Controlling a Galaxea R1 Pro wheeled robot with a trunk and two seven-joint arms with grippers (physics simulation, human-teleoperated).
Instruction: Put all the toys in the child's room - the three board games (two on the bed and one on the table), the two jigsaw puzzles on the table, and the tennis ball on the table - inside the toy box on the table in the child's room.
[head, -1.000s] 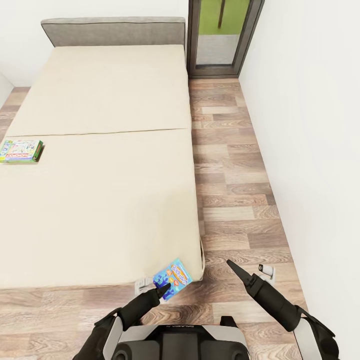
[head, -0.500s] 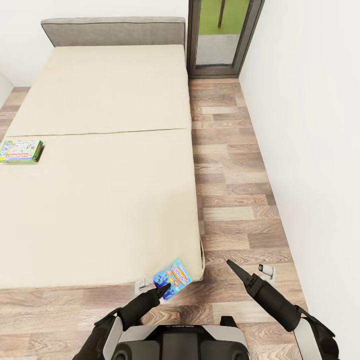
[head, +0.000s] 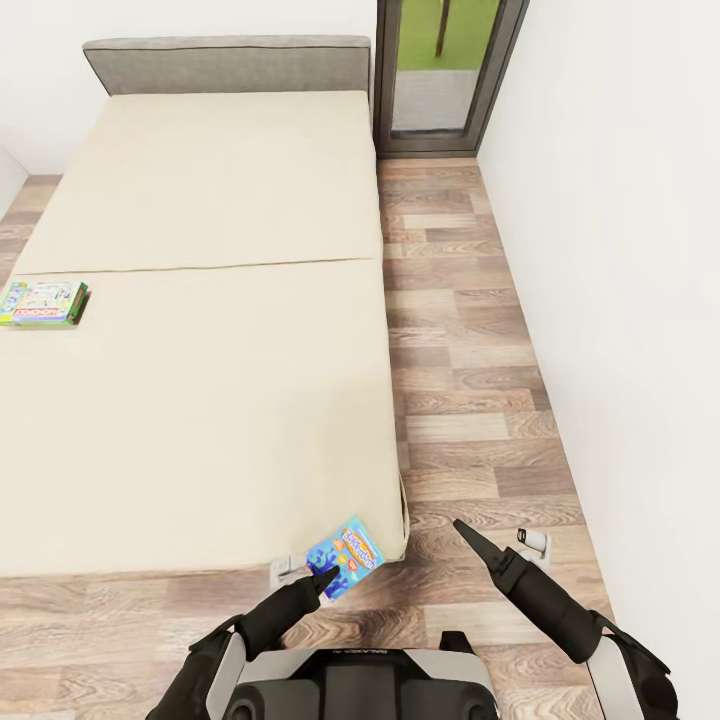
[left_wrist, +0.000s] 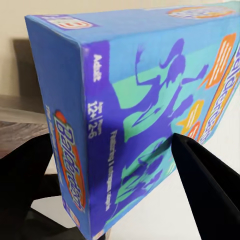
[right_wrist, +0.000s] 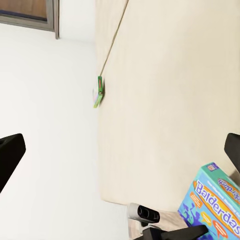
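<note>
A blue board game (head: 346, 553) hangs tilted just off the near right corner of the bed (head: 200, 380). My left gripper (head: 327, 578) is shut on it. In the left wrist view the blue box (left_wrist: 145, 115) sits between the two black fingers (left_wrist: 207, 190). A second board game, a green and white box with a red band (head: 42, 302), lies flat at the mattress's left edge; it also shows edge-on as the thin green box (right_wrist: 99, 92). My right gripper (head: 468, 535) hovers open over the floor to the right of the blue box, holding nothing. The table, toy box, jigsaw puzzles and tennis ball are out of view.
A strip of wood-plank floor (head: 460, 350) runs between the bed and the white wall (head: 620, 250) on the right. A dark-framed glass door (head: 440, 70) stands at the far end. A small white wrist camera sits on the arm by my right gripper.
</note>
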